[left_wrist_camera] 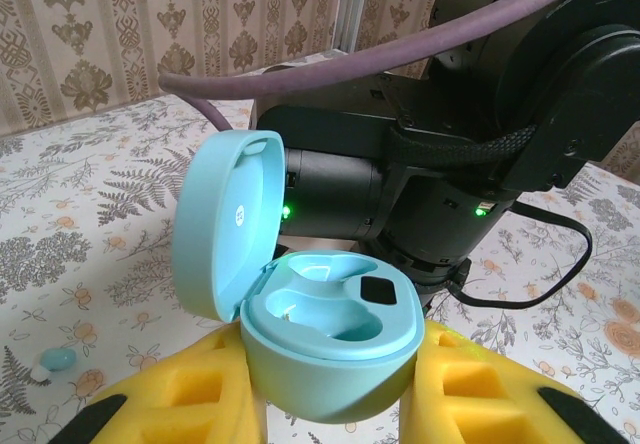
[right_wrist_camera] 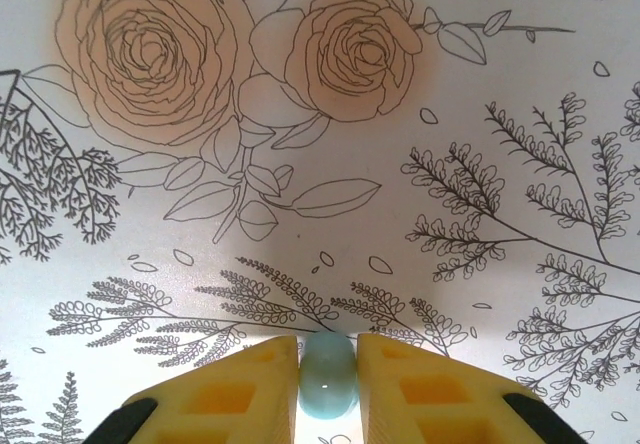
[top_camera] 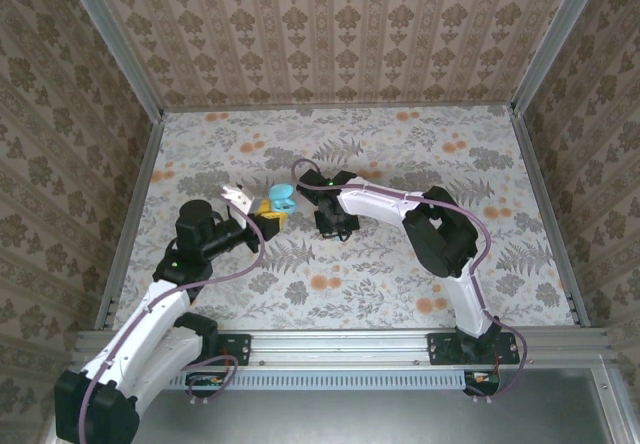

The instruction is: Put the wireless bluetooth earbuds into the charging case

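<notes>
The case (left_wrist_camera: 330,329) is gripped at its lower body between the yellow pads (left_wrist_camera: 190,399) of the left gripper (left_wrist_camera: 335,409), which is closed tight on it. It is held upright, left of the table's middle, with the lid (left_wrist_camera: 225,219) swung back and up. The sockets are thus presented upward and unobstructed, so that an earbud can be lowered in from above. Gripping low on the body leaves the rim and the lid free. The left socket looks empty. A dark square on the flat face beside the sockets cannot be identified.

The right gripper (right_wrist_camera: 328,389) is pointed down at the table (right_wrist_camera: 300,114), just right of the case and slightly nearer. Its pads (right_wrist_camera: 240,394) are part open around a pale blue earbud (right_wrist_camera: 328,374), which is not yet pinched between them. Whether the earbud has been raised off the table cannot be told, though its shadow lies close beneath it.

A second earbud (left_wrist_camera: 52,361) lies loose on the table, well apart from the case.

The step in hand is judged to be the pick-up of the first earbud, with neither one seated yet. The case is probably held aloft so that the socket can be offered to the right gripper. A side pinch would leave the earbud's lower end free for seating, but its small rounded shell could slip or turn between the soft pads.
</notes>
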Controlling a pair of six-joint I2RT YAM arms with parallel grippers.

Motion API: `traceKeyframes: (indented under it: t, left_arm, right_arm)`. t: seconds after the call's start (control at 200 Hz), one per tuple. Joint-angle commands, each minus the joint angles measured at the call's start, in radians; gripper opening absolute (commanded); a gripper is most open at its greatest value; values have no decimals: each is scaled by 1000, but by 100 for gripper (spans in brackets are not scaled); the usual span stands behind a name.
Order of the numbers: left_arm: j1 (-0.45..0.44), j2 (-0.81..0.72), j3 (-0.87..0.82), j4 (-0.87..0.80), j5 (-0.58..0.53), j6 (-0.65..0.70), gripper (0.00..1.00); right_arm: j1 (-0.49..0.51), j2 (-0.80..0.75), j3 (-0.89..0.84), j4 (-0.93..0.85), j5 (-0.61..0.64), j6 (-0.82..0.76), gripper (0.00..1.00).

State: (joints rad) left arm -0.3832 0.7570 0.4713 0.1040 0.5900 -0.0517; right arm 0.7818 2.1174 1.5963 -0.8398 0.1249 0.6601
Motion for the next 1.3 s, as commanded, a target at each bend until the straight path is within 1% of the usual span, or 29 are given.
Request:
traceKeyframes:
  t: [0.0, 0.2, 0.275, 0.355, 0.44, 0.555, 0.64, 0.85, 1.03, 1.21, 1.225, 1.295]
  left_arm:
    - [9, -16, -5, 8, 9, 9, 24]
    - [9, -18, -5, 7, 8, 8, 24]
    - [9, -18, -5, 6, 9, 9, 24]
    - [10, -18, -4, 9, 8, 8, 24]
    - [9, -18, -3, 7, 9, 9, 24]
    - [9, -19, 1, 5, 8, 8, 24]
    - [10, -22, 4, 3, 9, 10, 24]
    - [10, -21, 7, 7, 10, 8, 24]
    - [10, -19, 12, 16, 20, 3, 24]
    - [7, -8, 15, 50, 45, 2, 24]
    - [8, -6, 15, 54, 75, 1, 24]
    - [7, 3, 14, 83, 104, -2, 24]
  right_arm:
    - [10, 36, 21, -48, 22, -14, 23]
    - [14, 43, 22, -65, 21, -17, 27]
    - [14, 41, 15, -64, 22, -17, 27]
    - [16, 39, 11, -62, 20, -17, 24]
    - [16, 30, 4, -59, 21, -18, 19]
    - [12, -10, -14, -49, 32, -25, 14]
    - [3, -68, -48, -21, 24, -26, 13]
    - [-41, -260, -199, 140, -90, -23, 12]
    - [-49, -396, -240, 173, -141, -72, 12]
    - [-47, -545, -278, 269, -283, -115, 12]
    - [-47, -557, -283, 279, -291, -114, 12]
    - [-41, -616, -305, 347, -342, -117, 10]
